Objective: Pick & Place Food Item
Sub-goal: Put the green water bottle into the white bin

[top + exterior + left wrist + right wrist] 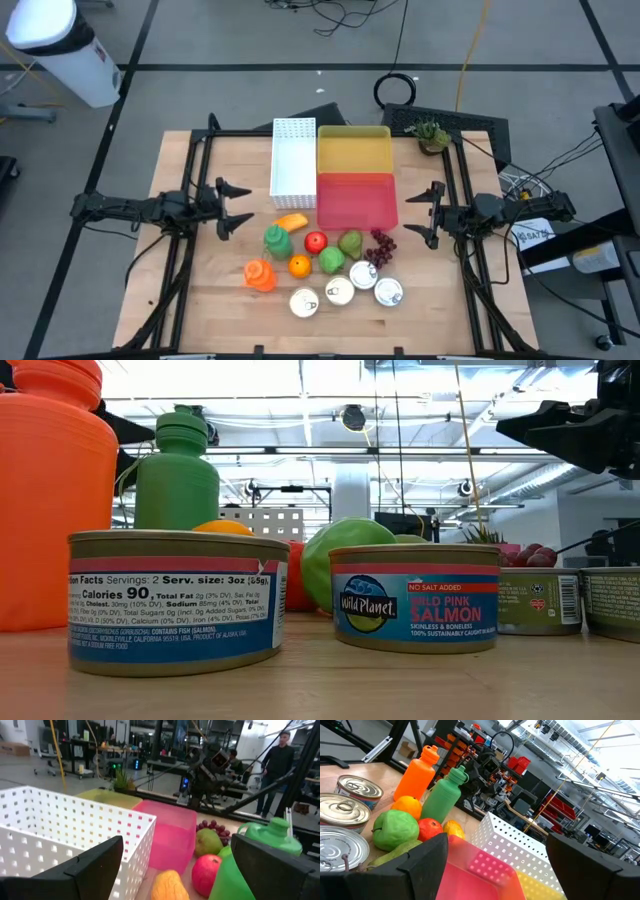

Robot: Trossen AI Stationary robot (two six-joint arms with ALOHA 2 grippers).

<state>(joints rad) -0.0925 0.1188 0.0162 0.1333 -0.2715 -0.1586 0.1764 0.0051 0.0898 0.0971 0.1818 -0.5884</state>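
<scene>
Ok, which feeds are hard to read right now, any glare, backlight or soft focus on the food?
Low view: bright ceiling lights backlight the scene, the green bottle looks dim, the salmon can label stays sharp. Left wrist view: soft overall, its own fingers blurred up close. Right wrist view: can lids catch glare, the pink bin is smeared near the lens. High view: evenly lit.

White perforated bin (pixel 293 157), yellow bin (pixel 353 148), pink bin (pixel 357 200); orange (pixel 259 275) & green (pixel 277 241) bottles, red apple (pixel 315 241).
</scene>
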